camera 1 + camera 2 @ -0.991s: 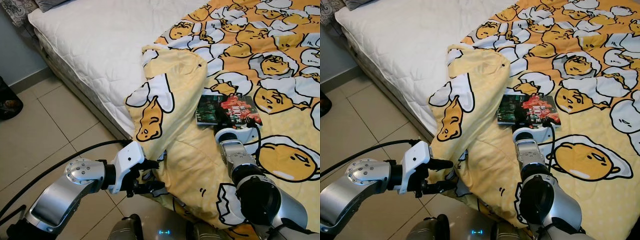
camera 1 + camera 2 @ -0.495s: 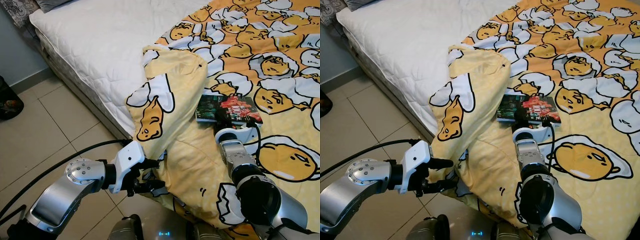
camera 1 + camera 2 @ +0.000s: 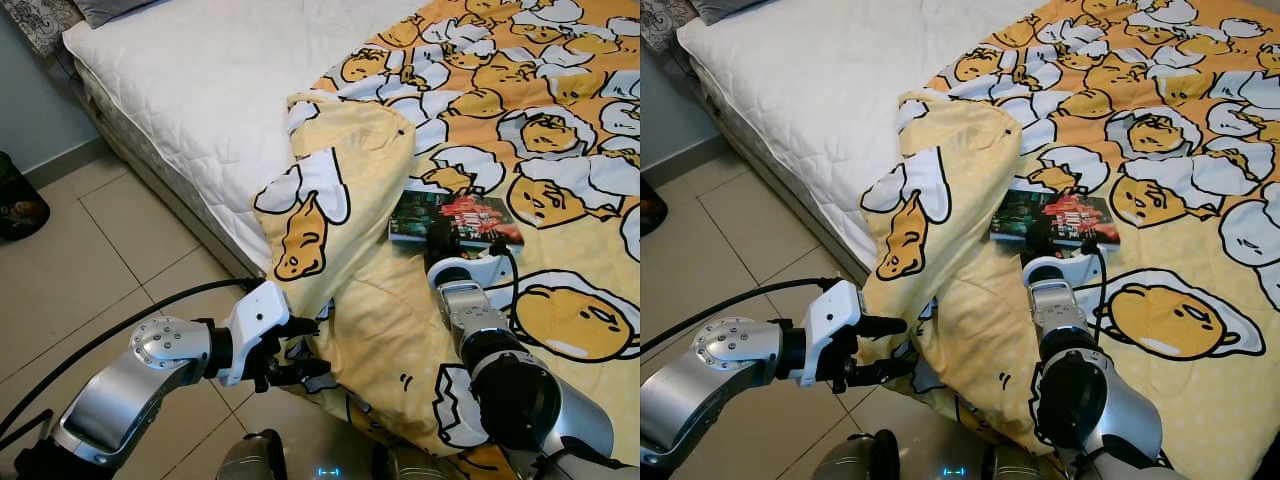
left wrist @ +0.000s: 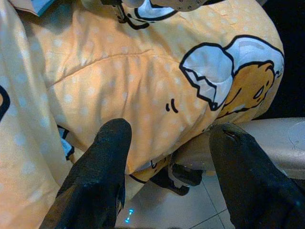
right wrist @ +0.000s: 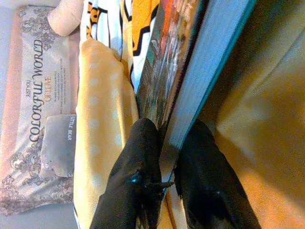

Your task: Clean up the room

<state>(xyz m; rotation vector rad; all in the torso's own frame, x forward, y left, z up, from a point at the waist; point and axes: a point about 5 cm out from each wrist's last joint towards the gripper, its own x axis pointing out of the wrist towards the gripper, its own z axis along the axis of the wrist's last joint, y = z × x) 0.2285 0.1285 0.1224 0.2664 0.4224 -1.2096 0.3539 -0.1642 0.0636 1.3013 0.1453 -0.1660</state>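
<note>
Bed with egg-print duvet [image 3: 560, 130]: book grip now seated

Right end effector [image 3: 1043, 240] clenched on book [image 3: 1055, 217] mid-bed beside the duvet fold, barely moved in the last second; left end effector [image 3: 300, 350] released at bed's near edge; lift next

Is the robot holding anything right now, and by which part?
Yes: the right pincer pinches the book by its near edge. The left pincer is open, holding nothing.

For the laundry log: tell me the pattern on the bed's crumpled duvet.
The yellow duvet has cartoon egg-yolk characters in white shells, black outlines, pale dots; clearest in the left eye view.
</note>
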